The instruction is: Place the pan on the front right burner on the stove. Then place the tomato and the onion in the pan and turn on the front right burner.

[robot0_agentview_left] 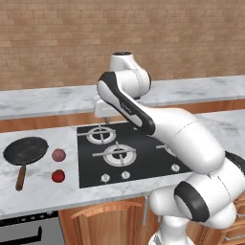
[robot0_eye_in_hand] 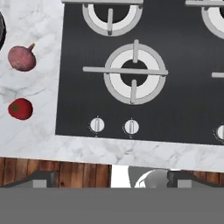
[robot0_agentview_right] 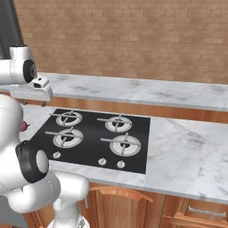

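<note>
Two small balls, the onion (robot0_agentview_left: pixel 58 154) and the tomato (robot0_agentview_left: pixel 58 176), lie on the counter (robot0_agentview_left: pixel 43 186) at lower left of the left base view, just right of the pan (robot0_agentview_left: pixel 25 150), which sits left of the stove (robot0_agentview_left: pixel 134 153). We hold our arm bent high over the stove's rear, hand pointing down. Our gripper (robot0_eye_in_hand: pixel 111 177) is spread wide, holding nothing.

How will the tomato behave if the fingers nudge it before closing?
The tomato is a smooth round ball lying free on the flat counter, so it would probably roll. Its glossy skin may be slippery. The onion sits apart from it, so nothing would stop it.
</note>
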You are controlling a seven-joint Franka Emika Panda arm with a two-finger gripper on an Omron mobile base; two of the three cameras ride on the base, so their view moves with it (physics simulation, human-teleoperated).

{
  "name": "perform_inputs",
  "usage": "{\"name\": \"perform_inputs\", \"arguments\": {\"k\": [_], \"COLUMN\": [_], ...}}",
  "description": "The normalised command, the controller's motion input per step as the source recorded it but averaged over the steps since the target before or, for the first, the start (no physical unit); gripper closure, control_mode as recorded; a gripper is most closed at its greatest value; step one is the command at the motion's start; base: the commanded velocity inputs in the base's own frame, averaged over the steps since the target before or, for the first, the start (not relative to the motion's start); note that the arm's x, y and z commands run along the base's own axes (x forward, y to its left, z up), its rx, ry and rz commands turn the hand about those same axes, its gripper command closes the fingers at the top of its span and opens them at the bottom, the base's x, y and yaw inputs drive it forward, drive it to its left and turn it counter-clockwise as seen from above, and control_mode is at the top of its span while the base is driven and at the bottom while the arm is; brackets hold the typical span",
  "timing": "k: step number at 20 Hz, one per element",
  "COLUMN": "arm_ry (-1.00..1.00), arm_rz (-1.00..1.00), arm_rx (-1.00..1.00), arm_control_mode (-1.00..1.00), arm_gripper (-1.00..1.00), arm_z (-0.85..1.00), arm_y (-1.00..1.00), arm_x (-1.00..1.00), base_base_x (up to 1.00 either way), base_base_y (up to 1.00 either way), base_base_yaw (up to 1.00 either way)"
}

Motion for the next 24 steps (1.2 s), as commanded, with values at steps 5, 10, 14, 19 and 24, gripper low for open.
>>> {"name": "perform_inputs", "arguments": {"k": [5, 10, 14, 19, 24], "arm_ry": [0.02, 0.01, 0.0, 0.0, 0.01], "arm_rz": [0.0, 0.0, 0.0, 0.0, 0.0], "arm_rx": [-0.01, -0.01, -0.01, -0.02, -0.02], "arm_control_mode": [-1.0, -1.0, -1.0, -1.0, -1.0], "arm_gripper": [-1.0, -1.0, -1.0, -1.0, -1.0], "arm_z": [-0.05, -0.1, -0.18, -0.2, -0.13], "arm_y": [0.55, 0.49, 0.43, 0.42, 0.45], "arm_x": [-0.09, -0.15, -0.27, -0.24, -0.08], "base_base_x": [0.0, 0.0, 0.0, 0.0, 0.0], "base_base_y": [0.0, 0.0, 0.0, 0.0, 0.0], "base_base_yaw": [0.0, 0.0, 0.0, 0.0, 0.0]}}
